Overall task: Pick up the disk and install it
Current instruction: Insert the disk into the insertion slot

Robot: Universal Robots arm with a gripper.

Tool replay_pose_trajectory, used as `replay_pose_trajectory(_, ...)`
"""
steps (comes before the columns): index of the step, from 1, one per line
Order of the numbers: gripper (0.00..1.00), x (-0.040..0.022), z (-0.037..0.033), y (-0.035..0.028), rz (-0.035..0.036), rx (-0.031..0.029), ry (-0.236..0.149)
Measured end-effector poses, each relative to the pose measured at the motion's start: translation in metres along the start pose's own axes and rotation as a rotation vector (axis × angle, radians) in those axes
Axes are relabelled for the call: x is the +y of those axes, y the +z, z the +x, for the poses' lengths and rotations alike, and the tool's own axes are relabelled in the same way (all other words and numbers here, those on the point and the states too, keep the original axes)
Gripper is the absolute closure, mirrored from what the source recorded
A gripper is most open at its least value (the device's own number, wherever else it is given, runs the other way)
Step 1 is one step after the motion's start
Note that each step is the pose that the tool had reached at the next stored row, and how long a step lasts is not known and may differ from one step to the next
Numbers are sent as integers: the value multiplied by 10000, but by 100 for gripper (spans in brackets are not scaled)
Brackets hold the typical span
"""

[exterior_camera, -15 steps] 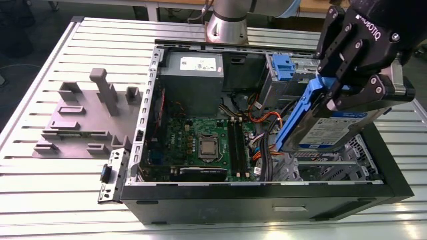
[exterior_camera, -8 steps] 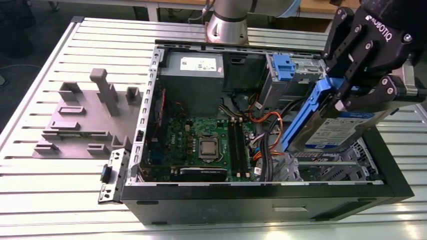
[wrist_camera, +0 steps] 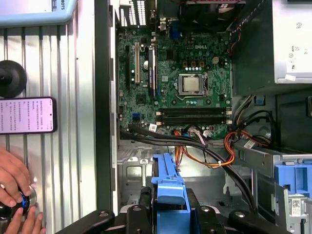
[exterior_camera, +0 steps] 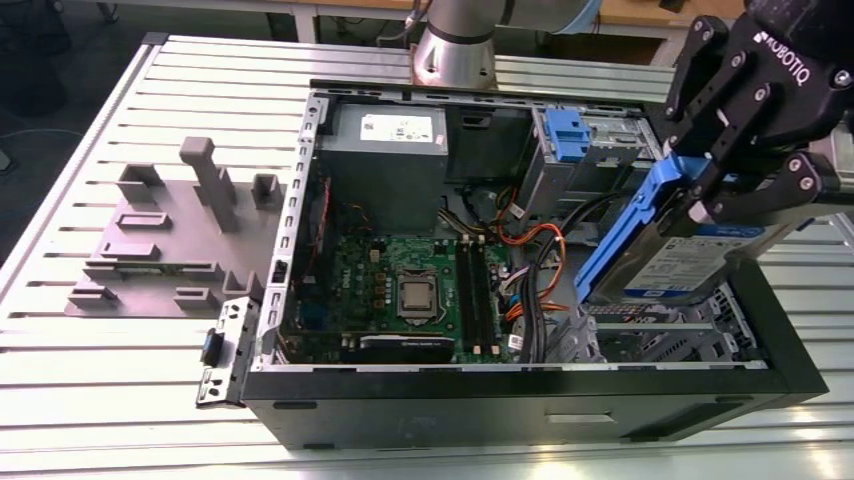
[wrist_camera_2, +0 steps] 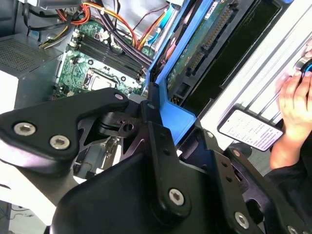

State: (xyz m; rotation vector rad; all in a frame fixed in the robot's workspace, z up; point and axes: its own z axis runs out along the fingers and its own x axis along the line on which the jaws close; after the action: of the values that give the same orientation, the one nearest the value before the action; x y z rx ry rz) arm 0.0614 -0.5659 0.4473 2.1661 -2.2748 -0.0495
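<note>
The disk point(exterior_camera: 687, 255) is hanging tilted in the gripper point(exterior_camera: 727, 195), whose fingers are clamping together on its blue frame point(exterior_camera: 641, 215), over the corner of an open black computer case point(exterior_camera: 534, 410) at the exterior view's right. A white-and-blue label point(exterior_camera: 674, 285) is showing on the disk's lower end, and white lettering is running across the gripper's black body. In the second wrist view the disk's green circuit board point(wrist_camera_2: 204, 44) is facing the camera, with the frame point(wrist_camera_2: 173, 109) pinched between the black fingers point(wrist_camera_2: 156, 141). Just under the disk's lower edge a bay of perforated grey metal point(exterior_camera: 667, 335) is lying open, with orange and black cables point(exterior_camera: 534, 240) crowding it on the side toward the motherboard point(exterior_camera: 414, 290). A grey box point(exterior_camera: 387, 140) with a white sticker and a cage with a blue tab point(exterior_camera: 567, 135) are sitting along the case's far wall. Outside the case, on the slatted table point(exterior_camera: 107, 380), a grey fixture point(exterior_camera: 160, 240) is standing at the exterior view's left. In the first wrist view a phone point(wrist_camera: 27, 115) is lying screen-up on the slats, text lit, while a person's hand point(wrist_camera: 14, 178) is resting near it.
</note>
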Motion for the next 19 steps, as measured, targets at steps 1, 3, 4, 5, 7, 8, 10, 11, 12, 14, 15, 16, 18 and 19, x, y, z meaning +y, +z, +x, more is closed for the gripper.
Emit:
replay_pose_trajectory(1, 63, -6, 3, 1, 0, 1, 0)
replay_pose_trajectory(3, 63, -17, 11, 4, 0, 2, 0)
replay_pose_trajectory(4, 63, -23, 15, 6, 0, 1, 0)
replay_pose_trajectory(5, 63, -28, 20, 8, 0, 1, 0)
replay_pose_trajectory(7, 63, -40, 31, 12, 0, 1, 0)
replay_pose_trajectory(8, 63, -46, 35, 13, 0, 2, 0)
replay_pose_trajectory(10, 63, -60, 43, 16, 0, 2, 0)
replay_pose_trajectory(11, 63, -68, 46, 18, 0, 2, 1)
replay_pose_trajectory(12, 63, -75, 49, 20, 0, 1, 0)
replay_pose_trajectory(14, 63, -92, 51, 24, 0, 0, 0)
replay_pose_trajectory(15, 63, -100, 52, 26, 0, 1, 1)
replay_pose_trajectory(16, 63, -108, 52, 27, 0, 2, 0)
replay_pose_trajectory(18, 63, -120, 53, 30, 0, 4, 1)
replay_pose_trajectory(19, 63, -126, 52, 32, 0, 3, 1)
